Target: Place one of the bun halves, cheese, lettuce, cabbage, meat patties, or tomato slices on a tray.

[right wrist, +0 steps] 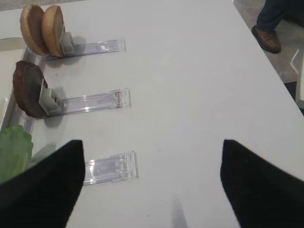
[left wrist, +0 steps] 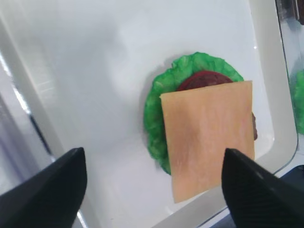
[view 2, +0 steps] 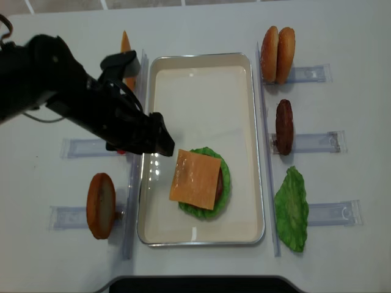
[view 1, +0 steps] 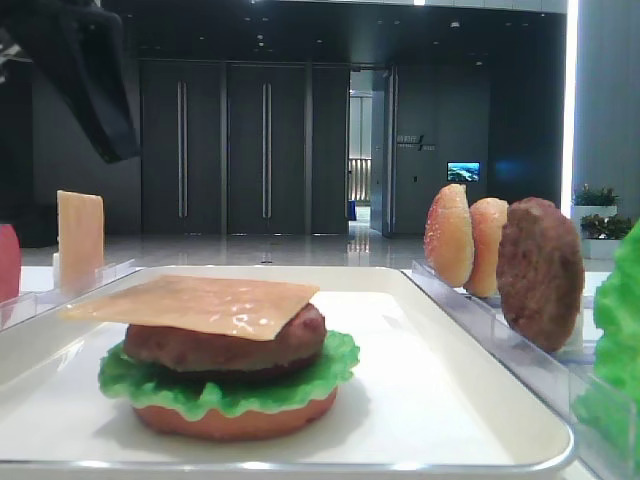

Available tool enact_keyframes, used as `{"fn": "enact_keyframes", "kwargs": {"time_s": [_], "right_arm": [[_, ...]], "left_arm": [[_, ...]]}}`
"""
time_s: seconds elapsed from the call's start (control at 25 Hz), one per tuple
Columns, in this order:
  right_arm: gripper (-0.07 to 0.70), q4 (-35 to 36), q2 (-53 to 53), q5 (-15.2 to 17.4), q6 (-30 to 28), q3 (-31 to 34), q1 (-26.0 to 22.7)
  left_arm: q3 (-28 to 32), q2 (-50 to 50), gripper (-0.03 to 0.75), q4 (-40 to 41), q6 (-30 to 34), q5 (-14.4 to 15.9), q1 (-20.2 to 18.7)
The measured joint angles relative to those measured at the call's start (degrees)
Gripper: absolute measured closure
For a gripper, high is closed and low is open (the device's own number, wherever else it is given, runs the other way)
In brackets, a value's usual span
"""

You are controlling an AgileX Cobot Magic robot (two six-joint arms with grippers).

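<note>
A pale orange cheese slice (view 2: 195, 179) lies flat on top of a stack on the white tray (view 2: 201, 67). Under it sit a brown meat patty (view 1: 220, 345), a green lettuce leaf (view 1: 230, 390) and a bun half (view 1: 235, 420). In the left wrist view the cheese (left wrist: 209, 137) covers most of the patty and lettuce (left wrist: 156, 109). My left gripper (left wrist: 152, 156) hangs open above the tray with nothing between its fingers; from overhead my left gripper (view 2: 160, 141) is at the tray's left rim, just left of the stack. My right gripper (right wrist: 152, 145) is open over bare table.
Right of the tray, clear racks hold two bun halves (view 2: 278, 46), a patty (view 2: 284, 126) and a lettuce leaf (view 2: 292, 210). On the left stand another bun half (view 2: 101, 206) and an upright cheese slice (view 2: 126, 44). The lettuce leaf's rack (right wrist: 111, 167) lies near my right gripper.
</note>
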Motion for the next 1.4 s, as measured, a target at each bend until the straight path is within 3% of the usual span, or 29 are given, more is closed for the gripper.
{"fn": "enact_keyframes", "kwargs": {"time_s": [0.24, 0.36, 0.52, 0.68, 0.96, 1.4], "right_arm": [[0.076, 0.00, 0.00, 0.00, 0.00, 0.00, 0.00], [0.076, 0.00, 0.00, 0.00, 0.00, 0.00, 0.00], [0.076, 0.00, 0.00, 0.00, 0.00, 0.00, 0.00], [0.076, 0.00, 0.00, 0.00, 0.00, 0.00, 0.00], [0.076, 0.00, 0.00, 0.00, 0.00, 0.00, 0.00], [0.076, 0.00, 0.00, 0.00, 0.00, 0.00, 0.00]], "left_arm": [[-6.80, -3.44, 0.024, 18.27, -10.74, 8.94, 4.78], [-8.55, -4.91, 0.024, 25.41, -13.69, 14.65, 8.26], [-8.88, -7.07, 0.024, 31.57, -15.39, 19.11, 13.23], [-8.91, -8.76, 0.024, 36.48, -17.78, 20.99, 17.01], [-7.74, -9.99, 0.024, 38.79, -18.94, 24.02, 17.79], [11.19, -27.54, 0.024, 37.88, -21.01, 23.52, 17.79]]}}
